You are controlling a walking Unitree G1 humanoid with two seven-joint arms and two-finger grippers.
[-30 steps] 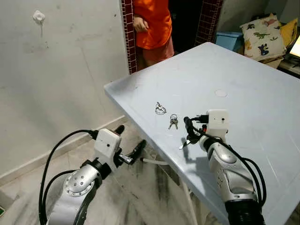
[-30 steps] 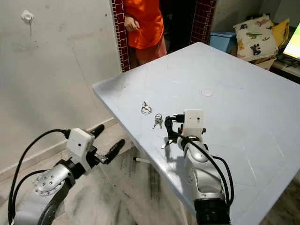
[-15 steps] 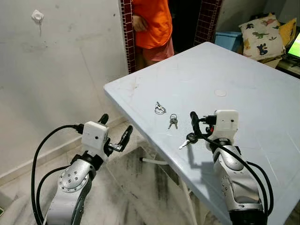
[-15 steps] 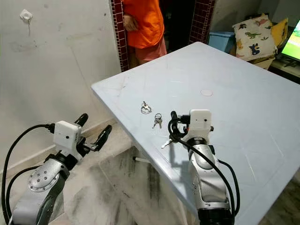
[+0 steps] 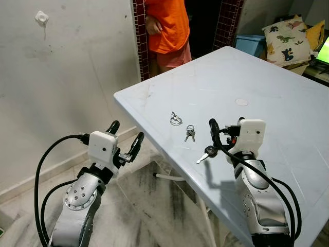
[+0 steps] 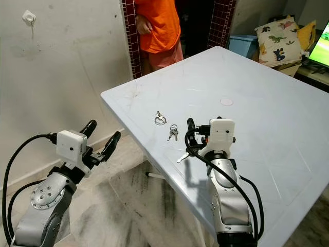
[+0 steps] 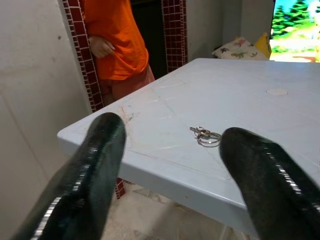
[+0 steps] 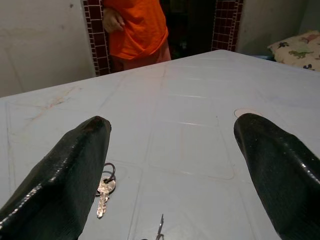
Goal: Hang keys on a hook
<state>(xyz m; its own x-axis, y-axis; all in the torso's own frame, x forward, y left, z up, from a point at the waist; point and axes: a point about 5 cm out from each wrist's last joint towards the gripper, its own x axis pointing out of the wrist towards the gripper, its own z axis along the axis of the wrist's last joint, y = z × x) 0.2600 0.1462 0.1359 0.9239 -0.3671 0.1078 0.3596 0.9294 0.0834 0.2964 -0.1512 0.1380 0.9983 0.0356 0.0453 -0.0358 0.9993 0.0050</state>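
Table: pale blue plastic table (image 5: 267,87), its near corner pointing toward the wall
Keys: a small bunch of keys (image 5: 189,133) on a ring lies flat on the table near that corner; a separate metal ring (image 5: 176,120) lies just beyond it, and a single key (image 5: 205,154) lies close to the table edge
Hook: white wall hook (image 5: 42,18) high on the plaster wall, well apart from the keys
Right gripper: right gripper (image 5: 222,133) held above the table just beside the single key, fingers spread wide, holding nothing
Left gripper: left gripper (image 5: 125,139) off the table's edge over the floor, fingers wide apart, empty
Background: person in an orange shirt (image 5: 167,25) standing in the doorway; dinosaur-print pillow (image 5: 287,40) beyond the table
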